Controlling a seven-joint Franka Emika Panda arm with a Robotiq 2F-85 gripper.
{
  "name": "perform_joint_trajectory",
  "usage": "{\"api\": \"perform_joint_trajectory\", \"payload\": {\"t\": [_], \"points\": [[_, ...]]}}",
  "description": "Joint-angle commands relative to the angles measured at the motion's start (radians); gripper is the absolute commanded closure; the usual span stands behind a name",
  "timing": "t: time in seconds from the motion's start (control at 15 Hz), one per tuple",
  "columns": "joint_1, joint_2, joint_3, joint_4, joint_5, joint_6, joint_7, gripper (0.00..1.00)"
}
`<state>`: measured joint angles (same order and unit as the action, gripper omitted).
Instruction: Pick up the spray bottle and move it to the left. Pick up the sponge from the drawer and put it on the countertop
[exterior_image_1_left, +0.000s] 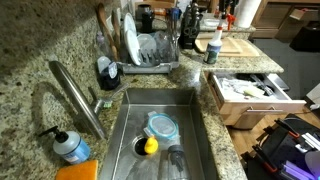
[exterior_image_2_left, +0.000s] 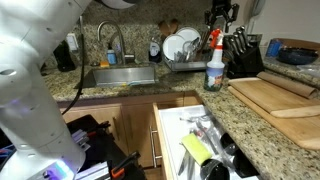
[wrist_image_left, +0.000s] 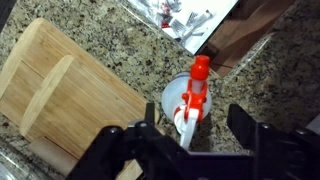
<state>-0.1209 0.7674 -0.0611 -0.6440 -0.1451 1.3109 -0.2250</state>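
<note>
The spray bottle (exterior_image_2_left: 214, 68), whitish with a red and white trigger head, stands upright on the granite countertop (exterior_image_2_left: 180, 82) between the dish rack and the knife block; it also shows as the spray bottle (exterior_image_1_left: 211, 47). From above, the wrist view shows the spray bottle (wrist_image_left: 190, 95) just ahead of my gripper (wrist_image_left: 197, 135). The gripper is open, one finger on each side and neither touching the bottle. In an exterior view the gripper (exterior_image_2_left: 222, 14) hangs right above the trigger head. The yellow-green sponge (exterior_image_2_left: 195, 148) lies in the open drawer (exterior_image_2_left: 170, 112), among utensils.
A wooden cutting board (exterior_image_2_left: 275, 95) lies beside the bottle, with a knife block (exterior_image_2_left: 243, 55) behind it. The dish rack (exterior_image_1_left: 150, 52) holds plates next to the sink (exterior_image_1_left: 195, 120). A yellow rubber duck (exterior_image_1_left: 150, 145) sits in the basin. A blue soap bottle (exterior_image_1_left: 70, 148) stands by the faucet.
</note>
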Motion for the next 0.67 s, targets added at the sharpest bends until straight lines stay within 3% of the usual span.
{"api": "perform_joint_trajectory", "payload": {"t": [0.0, 0.27, 0.6], "points": [[0.032, -0.076, -0.020, 0.017, -0.046, -0.016, 0.005, 0.00], [0.064, -0.181, -0.077, 0.026, -0.172, 0.018, 0.120, 0.00], [0.012, -0.210, -0.171, -0.030, -0.324, 0.060, 0.191, 0.00]]}}
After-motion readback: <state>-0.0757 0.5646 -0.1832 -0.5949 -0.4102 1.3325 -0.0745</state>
